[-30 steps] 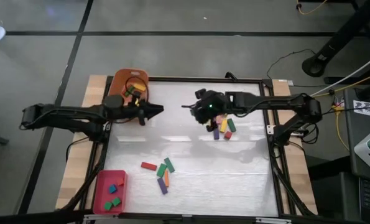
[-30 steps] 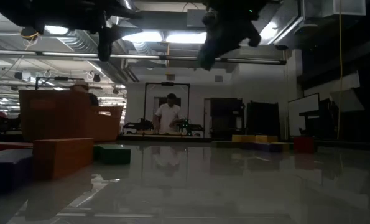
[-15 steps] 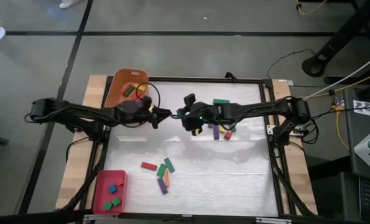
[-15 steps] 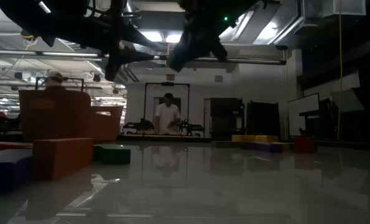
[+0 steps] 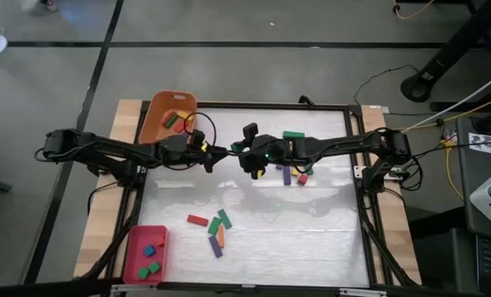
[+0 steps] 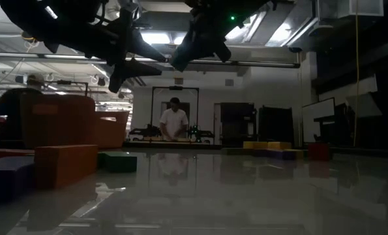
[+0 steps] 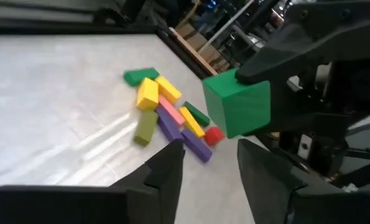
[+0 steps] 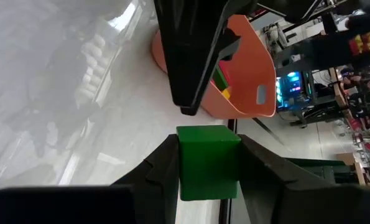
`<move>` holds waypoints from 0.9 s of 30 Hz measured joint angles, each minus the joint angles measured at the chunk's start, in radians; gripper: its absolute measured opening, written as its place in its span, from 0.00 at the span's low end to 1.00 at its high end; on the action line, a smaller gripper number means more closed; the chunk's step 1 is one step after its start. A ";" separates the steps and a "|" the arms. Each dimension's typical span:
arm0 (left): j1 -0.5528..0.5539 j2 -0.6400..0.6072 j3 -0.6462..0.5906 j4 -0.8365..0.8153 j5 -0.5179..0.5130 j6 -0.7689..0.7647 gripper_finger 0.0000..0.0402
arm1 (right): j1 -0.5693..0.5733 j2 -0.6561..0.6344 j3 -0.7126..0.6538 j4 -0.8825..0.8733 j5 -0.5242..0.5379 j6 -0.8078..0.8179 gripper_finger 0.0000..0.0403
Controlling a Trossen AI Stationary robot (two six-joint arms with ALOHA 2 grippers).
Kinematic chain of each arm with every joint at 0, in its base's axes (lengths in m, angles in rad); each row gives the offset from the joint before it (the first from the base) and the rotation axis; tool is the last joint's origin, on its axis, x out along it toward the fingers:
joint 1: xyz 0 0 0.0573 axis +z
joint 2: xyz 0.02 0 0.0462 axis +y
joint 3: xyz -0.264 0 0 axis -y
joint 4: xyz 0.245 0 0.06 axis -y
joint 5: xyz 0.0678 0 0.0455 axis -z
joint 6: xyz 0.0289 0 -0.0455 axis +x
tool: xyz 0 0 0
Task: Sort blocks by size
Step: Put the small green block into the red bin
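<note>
Green block (image 8: pixel 208 160) in right hand (image 8: pixel 204 163), in wrist and high views.

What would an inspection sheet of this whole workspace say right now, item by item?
Surface: pale glossy table top inside a dark frame.
Job's things: green cube held in mid-air; loose blocks near the front; another cluster by the right arm.
Clutter: orange tub holding some blocks; red tray holding small cubes.
Grippers: right tool shut on the green cube; left tool open, facing that cube at mid-table.
Cables: black and yellow leads on the floor at the right.
Surroundings: a person standing far back in the room.
</note>
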 joint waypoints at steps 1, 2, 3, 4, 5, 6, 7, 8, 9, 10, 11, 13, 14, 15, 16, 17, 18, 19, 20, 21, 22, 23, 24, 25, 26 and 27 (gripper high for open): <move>0.000 0.000 0.000 0.002 -0.012 0.008 0.37 | 0.000 0.000 0.000 0.002 0.004 0.000 0.32; 0.000 0.000 0.000 0.003 -0.019 0.010 0.39 | 0.000 0.000 0.000 0.001 0.007 0.000 0.32; 0.000 0.000 0.000 0.007 -0.021 0.012 0.41 | 0.000 0.000 0.000 -0.001 0.012 0.000 0.32; 0.000 0.000 0.000 0.013 -0.021 0.011 0.43 | 0.000 0.000 0.000 -0.001 0.017 0.000 0.32; -0.001 0.000 0.000 0.024 -0.021 0.009 0.44 | 0.000 0.002 0.000 0.001 0.023 0.001 0.32; -0.003 0.000 0.000 0.035 -0.023 0.009 0.46 | 0.000 0.004 0.000 0.009 0.025 0.004 0.32; -0.004 0.000 0.000 0.037 -0.024 0.009 0.47 | 0.000 0.007 0.000 0.012 0.025 0.010 0.32; -0.004 0.000 0.000 0.035 -0.026 0.010 0.47 | 0.000 0.010 0.000 0.013 0.025 0.018 0.32; -0.005 0.000 0.000 0.034 -0.027 0.010 0.48 | 0.000 0.018 0.000 0.027 0.025 0.020 0.32; -0.005 0.000 0.000 0.034 -0.028 0.007 0.48 | 0.000 0.024 0.000 0.039 0.025 0.021 0.32; -0.005 0.000 0.000 0.036 -0.029 0.004 0.48 | 0.000 0.030 0.000 0.040 0.025 0.021 0.32; -0.007 0.000 0.000 0.035 -0.033 0.004 0.48 | 0.000 0.045 0.000 0.063 0.025 0.021 0.32; -0.009 0.000 0.000 0.033 -0.034 0.006 0.48 | 0.000 0.051 0.000 0.077 0.025 0.021 0.32; -0.010 0.000 0.000 0.032 -0.034 0.008 0.47 | 0.000 0.056 0.000 0.080 0.025 0.024 0.32; -0.010 0.000 0.000 0.032 -0.035 0.009 0.47 | 0.000 0.063 0.000 0.091 0.025 0.026 0.32; -0.010 0.000 0.000 0.033 -0.036 0.009 0.47 | 0.000 0.069 0.000 0.108 0.025 0.027 0.32; -0.011 0.000 0.000 0.031 -0.038 0.009 0.47 | 0.000 0.076 0.000 0.113 0.024 0.027 0.32; -0.010 0.000 0.000 0.029 -0.043 0.009 0.48 | 0.001 0.081 0.000 0.122 0.024 0.027 0.32; -0.010 0.000 0.000 0.029 -0.049 0.009 0.48 | 0.001 0.083 0.000 0.130 0.022 0.027 0.32; -0.010 0.000 0.000 0.027 -0.055 0.009 0.48 | 0.001 0.083 0.000 0.130 0.022 0.029 0.32; -0.010 0.000 0.000 0.027 -0.058 0.009 0.48 | 0.001 0.084 0.000 0.141 0.023 0.032 0.32; -0.010 0.000 0.000 0.027 -0.058 0.009 0.48 | 0.001 0.085 0.000 0.154 0.022 0.038 0.32; -0.010 0.000 0.000 0.027 -0.058 0.009 0.48 | 0.001 0.086 0.000 0.159 0.022 0.048 0.32; -0.010 0.000 0.000 0.029 -0.059 0.009 0.48 | 0.001 0.087 0.000 0.169 0.022 0.053 0.32; -0.010 0.002 0.000 0.032 -0.063 0.009 0.48 | 0.001 0.088 0.000 0.182 0.022 0.054 0.32; -0.010 0.002 0.001 0.035 -0.065 0.009 0.48 | 0.001 0.088 0.000 0.188 0.022 0.055 0.32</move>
